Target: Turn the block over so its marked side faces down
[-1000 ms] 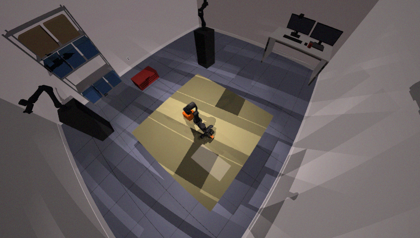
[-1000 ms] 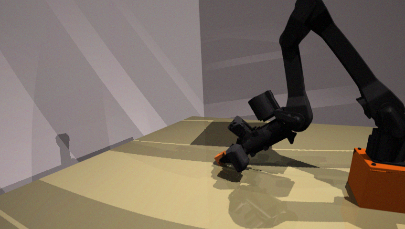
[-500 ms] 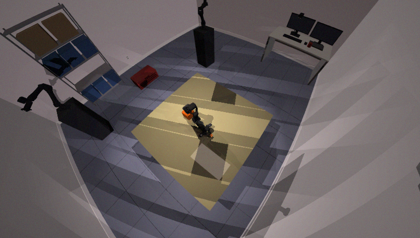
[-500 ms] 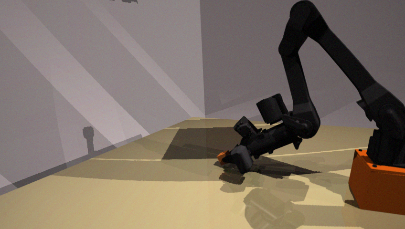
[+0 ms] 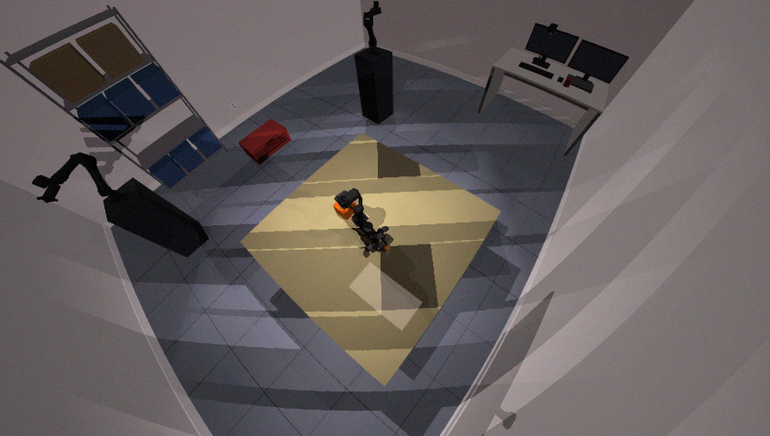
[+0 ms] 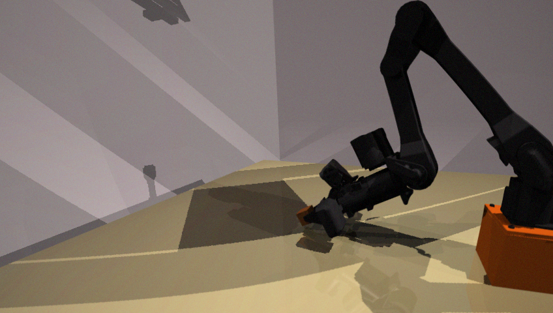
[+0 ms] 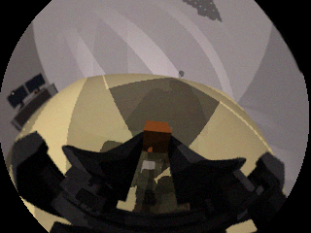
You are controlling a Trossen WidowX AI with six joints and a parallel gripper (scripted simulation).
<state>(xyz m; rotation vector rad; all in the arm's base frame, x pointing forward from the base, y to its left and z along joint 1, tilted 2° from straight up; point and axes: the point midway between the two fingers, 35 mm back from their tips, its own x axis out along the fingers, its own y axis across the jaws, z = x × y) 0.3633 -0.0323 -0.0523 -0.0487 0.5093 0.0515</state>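
Note:
The small orange block (image 5: 387, 248) (image 6: 304, 215) (image 7: 156, 129) sits between the fingertips of my gripper (image 6: 308, 218) (image 7: 155, 136), which is shut on it. In the exterior view the block is tilted and sticks out past the fingertips, a little above the table (image 6: 135, 279), with a gap between it and its reflection. The gripper reaches forward and slants down. In the wrist view two plain orange faces of the block show. I cannot make out the marked side. A small pale patch (image 7: 148, 165) shows below the block between the fingers.
The arm's orange base (image 5: 344, 209) (image 6: 512, 252) stands on the same tan surface, behind the gripper. Shadows and reflections of the arm lie around the block. A red box (image 5: 264, 141), a shelf, a desk and two black pedestals with arms stand farther off.

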